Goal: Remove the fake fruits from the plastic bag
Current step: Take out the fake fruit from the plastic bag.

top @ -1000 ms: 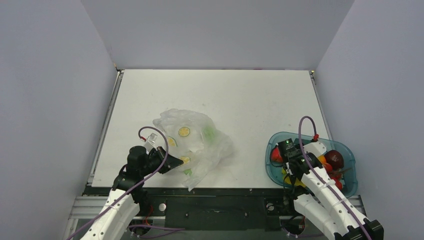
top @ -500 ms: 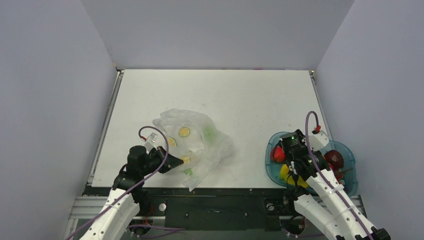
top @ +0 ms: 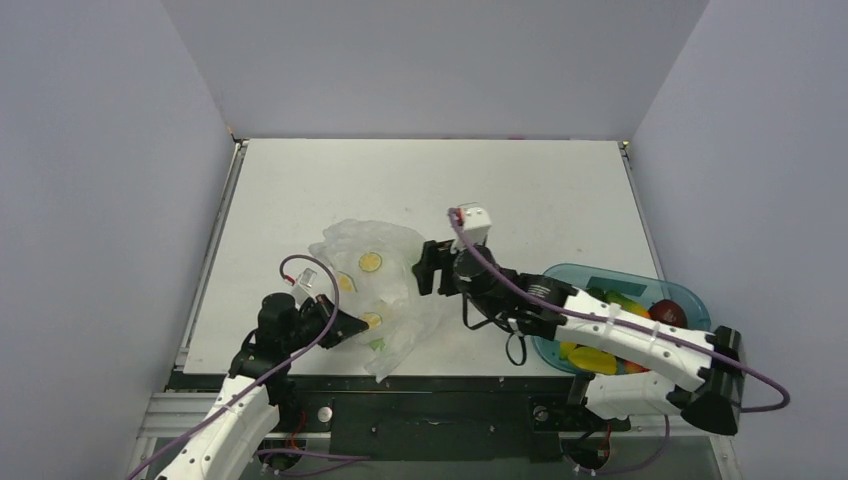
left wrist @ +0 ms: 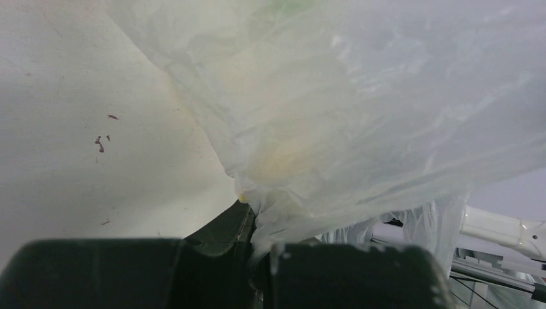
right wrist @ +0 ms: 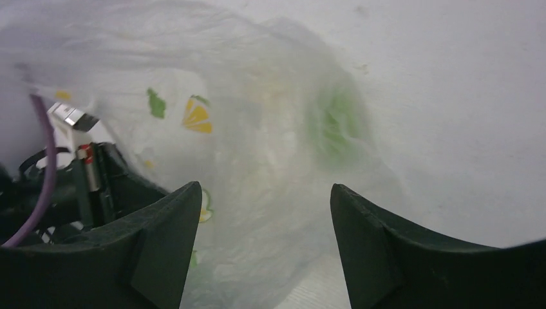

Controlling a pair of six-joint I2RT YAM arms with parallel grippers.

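The white worktop (top: 520, 190) carries the plastic bag (top: 400, 300) at its near left and a teal tray (top: 590, 267) at its near right, well apart. The right arm (top: 600, 325) stretches high above the worktop from the tray side to the bag's right edge, and the right jaws stand apart, empty, facing the film. The left arm (top: 255, 375) reaches in from the near left, with the left jaws clamped on the bag's near-left fold. Several fake fruits (top: 668, 313) lie in the tray. At least 1, a green piece (top: 418, 266), sits inside the bag. The step in hand looks like a fetch. Next, the right jaws likely need to find the opening and close on 1 fruit, not on film.
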